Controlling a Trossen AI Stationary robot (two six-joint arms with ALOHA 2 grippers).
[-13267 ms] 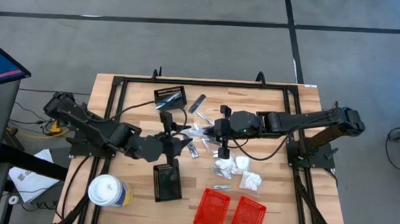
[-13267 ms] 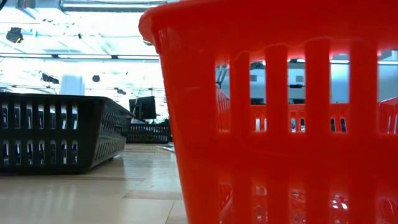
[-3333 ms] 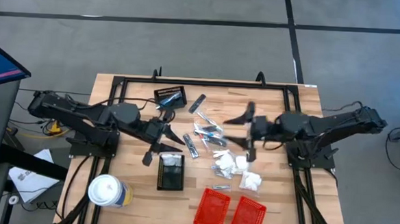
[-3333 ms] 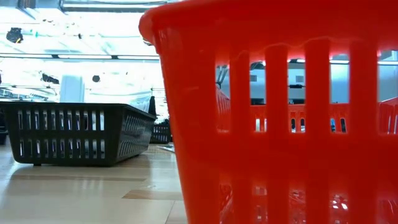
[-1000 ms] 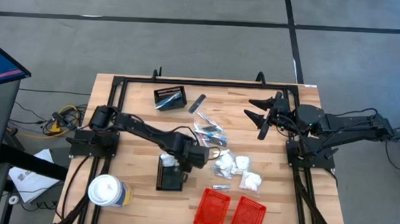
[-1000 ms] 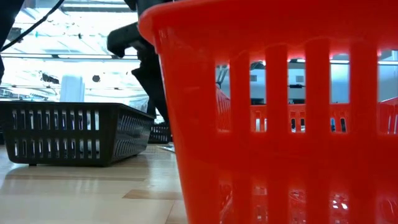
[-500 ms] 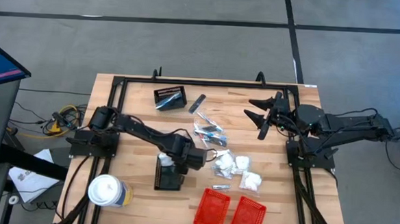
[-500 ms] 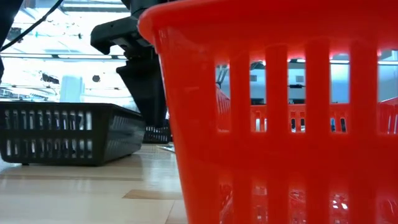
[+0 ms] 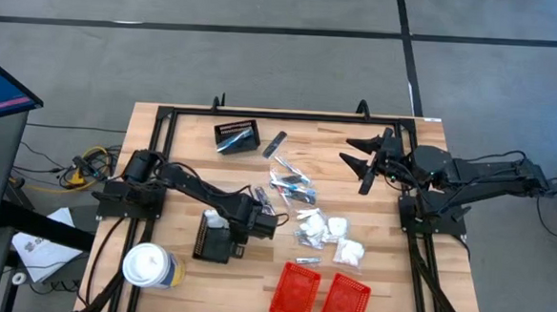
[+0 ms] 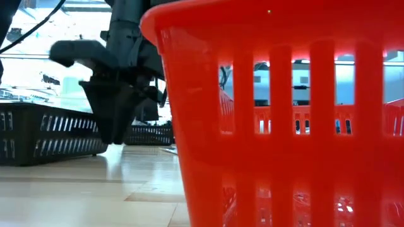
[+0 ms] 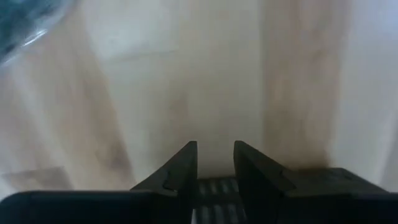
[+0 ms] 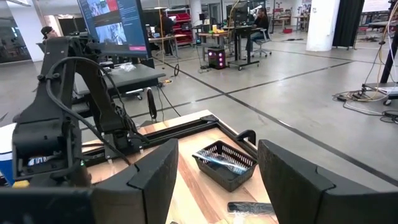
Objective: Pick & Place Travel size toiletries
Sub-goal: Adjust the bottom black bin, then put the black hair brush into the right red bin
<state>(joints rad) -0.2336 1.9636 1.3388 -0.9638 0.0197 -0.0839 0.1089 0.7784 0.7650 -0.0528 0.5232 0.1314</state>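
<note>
My left gripper [image 9: 240,227] points down at the far right corner of a black slotted basket [image 9: 213,240], part open against its wall; the low view shows the gripper [image 10: 117,129] in front of that basket [image 10: 44,133]. A white packet [image 9: 214,218] lies in the basket. Loose toiletries lie mid-table: silvery tubes [image 9: 291,185], white packets [image 9: 328,231] and a dark stick [image 9: 276,143]. My right gripper [image 9: 362,162] hangs open and level above the table's far right, touching nothing. My left gripper pushes against the black basket's slotted wall [image 11: 208,191] with its two fingers, which come from above and point down. The wall shows in the narrow gap between the fingers [image 11: 180,168]. The basket rests on the table, turned a little askew.
A second black basket [image 9: 237,135] holding a silvery item stands at the far side. Two red baskets [image 9: 295,293] [image 9: 344,303] sit at the near edge, one filling the low view [image 10: 284,113]. A white lidded cup [image 9: 149,266] stands near left. A black frame rims the table.
My left gripper has gone down and toward the table's left edge, pushing the black basket with it. The basket has slid left along the table and turned slightly. In the low view the basket has moved left and the gripper has come down beside it.
</note>
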